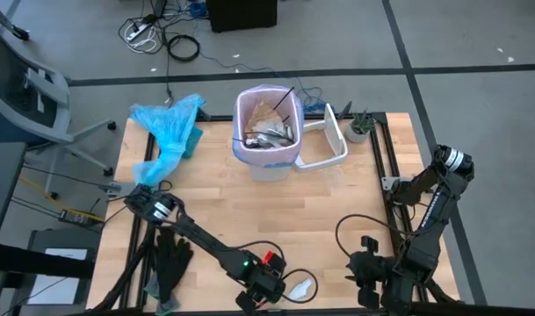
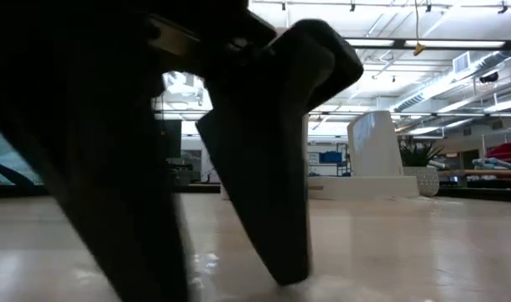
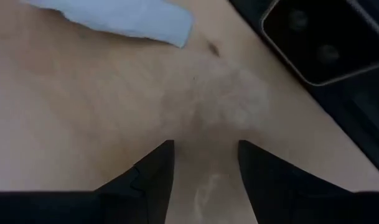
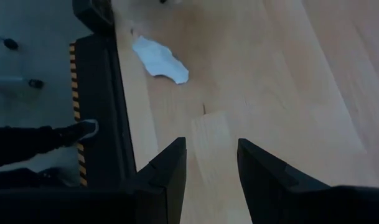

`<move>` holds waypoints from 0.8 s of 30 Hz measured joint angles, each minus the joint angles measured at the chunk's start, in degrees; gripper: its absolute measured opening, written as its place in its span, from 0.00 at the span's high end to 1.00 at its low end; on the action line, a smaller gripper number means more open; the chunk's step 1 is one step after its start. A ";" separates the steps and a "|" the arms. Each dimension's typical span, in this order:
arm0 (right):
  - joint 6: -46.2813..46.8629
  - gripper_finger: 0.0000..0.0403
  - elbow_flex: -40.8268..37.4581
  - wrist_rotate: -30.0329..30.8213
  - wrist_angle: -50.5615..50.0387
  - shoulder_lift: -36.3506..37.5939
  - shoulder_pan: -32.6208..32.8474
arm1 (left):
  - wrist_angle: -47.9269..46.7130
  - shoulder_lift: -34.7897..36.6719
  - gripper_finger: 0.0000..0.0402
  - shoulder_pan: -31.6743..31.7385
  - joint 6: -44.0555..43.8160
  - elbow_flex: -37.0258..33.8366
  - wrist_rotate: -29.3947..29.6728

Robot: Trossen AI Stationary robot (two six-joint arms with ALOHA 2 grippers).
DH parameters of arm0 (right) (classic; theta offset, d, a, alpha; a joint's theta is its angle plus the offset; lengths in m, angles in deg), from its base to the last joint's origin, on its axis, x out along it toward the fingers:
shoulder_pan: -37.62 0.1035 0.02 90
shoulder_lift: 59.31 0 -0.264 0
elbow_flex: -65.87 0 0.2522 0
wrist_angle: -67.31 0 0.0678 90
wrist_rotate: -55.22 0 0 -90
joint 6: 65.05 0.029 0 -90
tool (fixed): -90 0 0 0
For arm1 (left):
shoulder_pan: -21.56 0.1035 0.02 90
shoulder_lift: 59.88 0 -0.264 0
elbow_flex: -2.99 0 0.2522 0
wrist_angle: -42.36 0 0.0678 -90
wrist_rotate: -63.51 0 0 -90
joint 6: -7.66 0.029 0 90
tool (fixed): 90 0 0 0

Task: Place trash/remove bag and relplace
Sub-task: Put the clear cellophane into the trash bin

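I've got the left gripper (image 1: 269, 294) down at the near edge of the table (image 1: 355, 202), its fingers (image 3: 149, 180) parted wide with only bare wood between them, tips resting on or just above the surface — nothing held. In the low view the two dark fingers fill the frame and meet the tabletop. Just beside them lies a white scrap of paper (image 1: 300, 287), not between the fingers.

My right gripper (image 1: 365, 274) sits near the same front edge, over to the right. Its fingers (image 4: 170, 171) stand a moderate gap apart, empty, pointing across bare wood.

Further back, the bin (image 1: 268, 132) stands upright at the far middle of the table with the bag (image 1: 241, 118), pale pink-lavender, lining it and folded over the rim. The trash (image 1: 271, 130) sits inside: brown paper, crumpled film, thin black utensils poking up.

Touching the bin's right side lies a white lid (image 1: 330, 140), a small potted plant (image 1: 359, 128) beyond it. A light-blue plastic bag (image 1: 169, 127) is crumpled at the far left.
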 joint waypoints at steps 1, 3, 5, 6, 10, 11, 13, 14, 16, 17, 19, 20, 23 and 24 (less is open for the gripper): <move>-0.93 0.68 0.00 -0.02 0.01 0.00 0.04 | 0.11 -0.29 0.54 0.22 -1.08 0.07 -0.10; -3.72 0.68 0.00 -0.02 0.53 0.00 0.04 | -0.28 -0.93 0.59 0.61 -3.73 0.21 -0.31; -7.49 0.67 0.00 0.05 0.95 0.00 -0.18 | -0.75 -1.00 0.68 1.02 -6.55 0.20 -0.34; -9.46 0.67 0.00 0.03 1.31 0.00 -0.48 | -0.84 -1.02 0.75 1.28 -7.64 0.20 -0.21; -16.76 0.67 0.00 -2.08 3.50 0.00 -2.52 | -1.80 -0.78 0.97 2.28 -13.52 0.81 1.03; -19.67 0.67 0.00 -4.23 4.08 0.00 -3.30 | -2.44 -0.82 0.97 2.48 -15.51 1.44 1.83; -25.24 0.67 0.06 -7.83 5.31 -0.57 -4.97 | -4.23 -1.10 0.98 2.67 -19.40 3.19 4.65; -27.79 0.67 0.04 -9.21 6.07 -1.07 -5.74 | -5.36 -1.24 0.99 2.89 -20.94 4.16 5.94; -33.00 0.67 0.04 -10.66 7.47 -2.60 -7.02 | -8.19 -1.51 0.99 3.49 -23.38 6.42 7.75; -35.41 0.67 0.04 -11.09 8.48 -3.49 -7.51 | -10.00 -1.51 0.99 3.69 -24.29 7.85 8.59; -39.83 0.65 0.04 -12.13 10.47 -5.69 -8.62 | -13.41 -1.40 0.99 3.70 -25.78 11.27 10.57; -41.75 0.65 0.04 -12.46 11.22 -6.78 -9.11 | -15.23 -1.33 0.99 3.58 -26.34 12.92 11.03; -45.08 0.62 0.04 -12.91 14.31 -10.33 -10.17 | -19.48 -1.27 0.99 3.21 -26.87 17.56 12.21; -45.81 0.61 0.04 -13.13 15.44 -11.54 -10.46 | -20.88 -1.27 0.99 3.18 -26.90 19.12 12.51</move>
